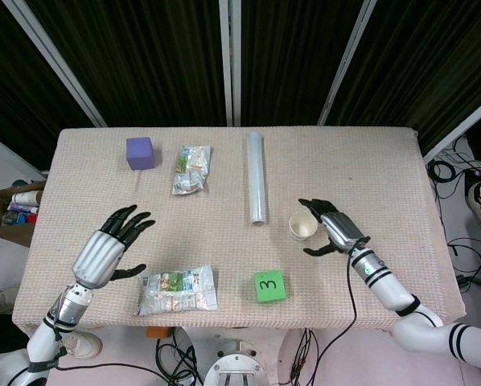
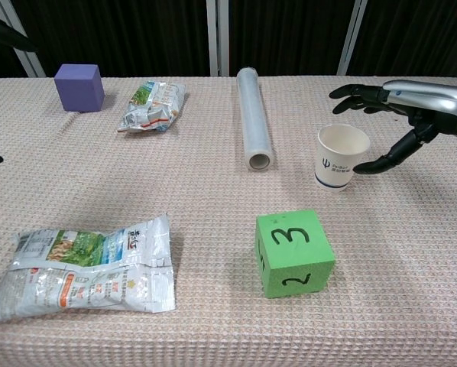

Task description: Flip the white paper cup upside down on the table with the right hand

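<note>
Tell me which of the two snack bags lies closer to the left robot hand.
The larger snack bag at the table's front edge, just beside the left robot hand. The smaller crumpled bag lies far back, next to the purple cube.

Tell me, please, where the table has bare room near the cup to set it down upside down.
Bare cloth lies right of the white paper cup, under and beyond the open right hand, out to the table edge. The near right corner, right of the green cube, is also free. Left of the cup is tighter: the film roll lies close.
</note>
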